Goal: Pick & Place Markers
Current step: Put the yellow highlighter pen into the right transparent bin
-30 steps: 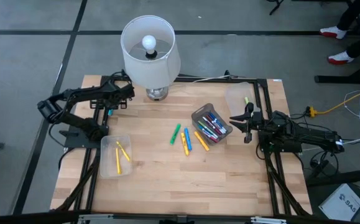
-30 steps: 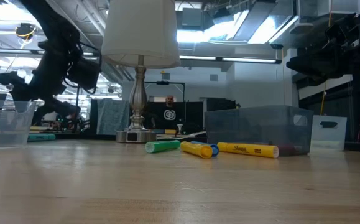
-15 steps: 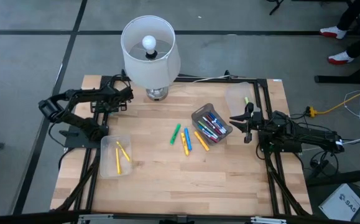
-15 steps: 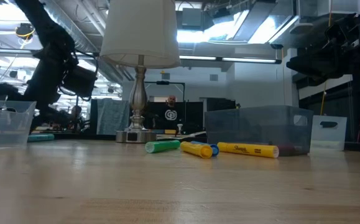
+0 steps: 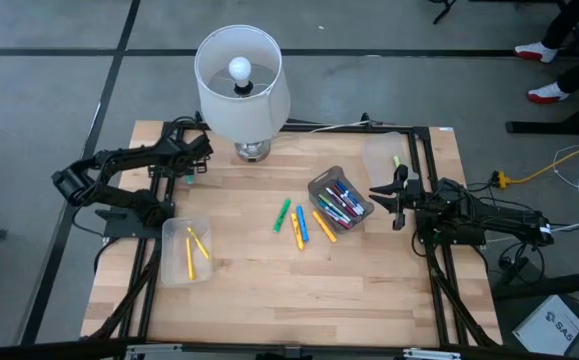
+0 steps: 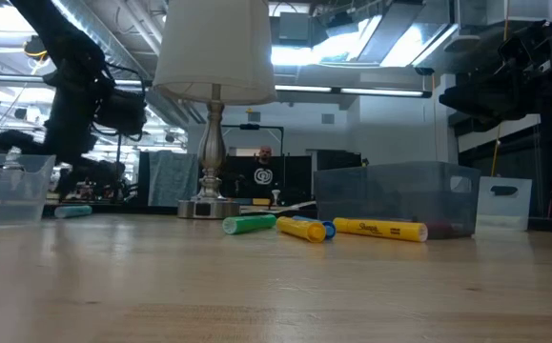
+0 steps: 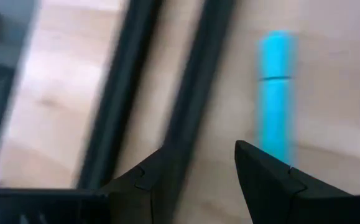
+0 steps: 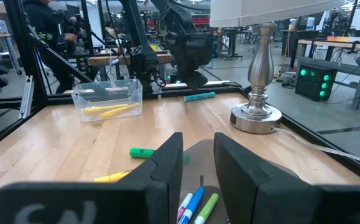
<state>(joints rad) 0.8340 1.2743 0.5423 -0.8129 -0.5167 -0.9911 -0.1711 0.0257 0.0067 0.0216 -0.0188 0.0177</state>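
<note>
**Marker and gripper positions**

You will find one teal marker [image 7: 275, 93] lying loose on the table's far-left edge, just beside the left gripper [image 5: 191, 165], whose fingers stand apart and empty above it. Two yellow markers [image 5: 195, 248] rest in the left bin [image 5: 172, 232]. Four loose markers [image 5: 302, 224] lie mid-table beside the centre bin [image 5: 321, 183], which holds more. The right gripper [image 5: 387, 200] waits near that bin, jaws narrow, holding nothing.
</note>
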